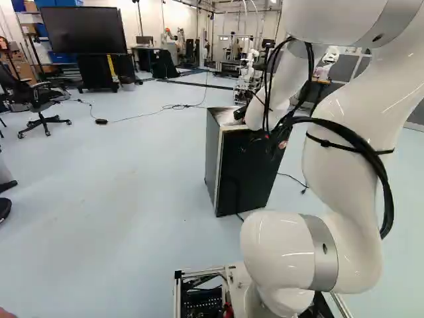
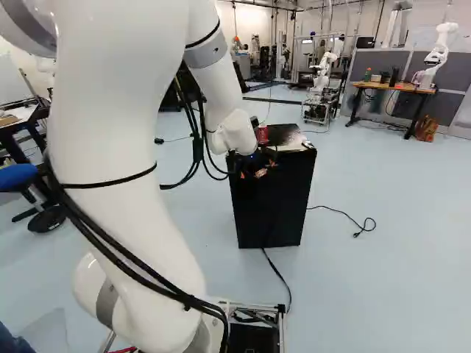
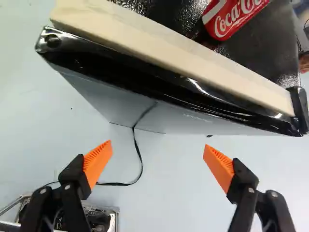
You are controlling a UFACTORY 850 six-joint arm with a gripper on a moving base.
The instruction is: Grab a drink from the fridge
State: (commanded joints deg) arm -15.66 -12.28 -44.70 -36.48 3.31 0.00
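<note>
Pincer (image 2: 252, 173) is spread wide, orange pads (image 3: 98, 162) well apart, floor (image 3: 166, 193) and a black cord (image 3: 139, 154) visible between them in the wrist view. Arm (image 2: 147, 213) reaches forward to the fridge (image 2: 268, 206); in the right base view the pincer hangs in front of the near face, just under the top edge. Wrist view has that top edge ahead of the fingers: glossy black rim (image 3: 145, 79) with a pale strip (image 3: 159, 46) lying along it. Drink is a red can (image 2: 262, 134), on top of the fridge rather than inside, set close behind the pale strip. Looks upright in the right base view; the wrist view cuts part of it off. Pincer is near the can, apart from it. Some pale item (image 2: 293, 141) also sits on top, toward the right edge in the right base view; can't tell what it is. Cord runs from the foot of the near face over the floor toward the base frame (image 3: 113, 220). Second cord (image 2: 342, 213) with a plug lies on the floor right of the fridge. Further back: another robot (image 2: 437, 57) on a table (image 2: 394, 87), big dark screen (image 1: 83, 30) and office chair (image 1: 41, 99) at the left of the left base view.
</note>
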